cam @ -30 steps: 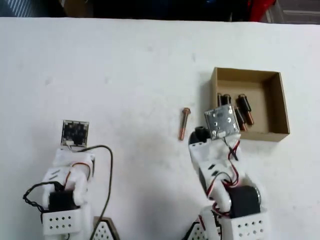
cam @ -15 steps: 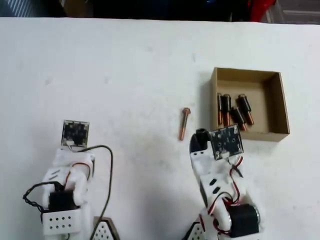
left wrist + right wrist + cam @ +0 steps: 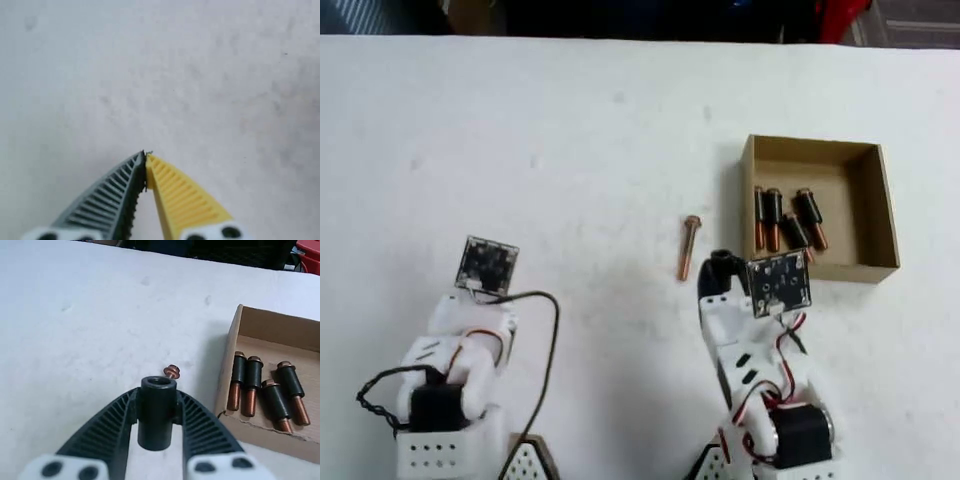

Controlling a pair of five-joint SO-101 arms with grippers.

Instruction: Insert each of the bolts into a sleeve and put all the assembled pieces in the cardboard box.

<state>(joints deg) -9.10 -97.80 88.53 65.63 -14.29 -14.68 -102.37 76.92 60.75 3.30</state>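
One sleeve (image 3: 157, 420) clamped in the right gripper (image 3: 157, 396) mostly hides one bolt (image 3: 172, 372); the cardboard box (image 3: 820, 152) holds four assemblies (image 3: 773, 217); the left gripper (image 3: 145, 159) is closed, empty.

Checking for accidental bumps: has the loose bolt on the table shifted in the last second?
No. The bolt keeps the same spot beside the cardboard box.

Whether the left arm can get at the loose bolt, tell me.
Probably yes: nothing lies between the left gripper and the bolt on the table, though the right gripper, holding a sleeve, sits close by.
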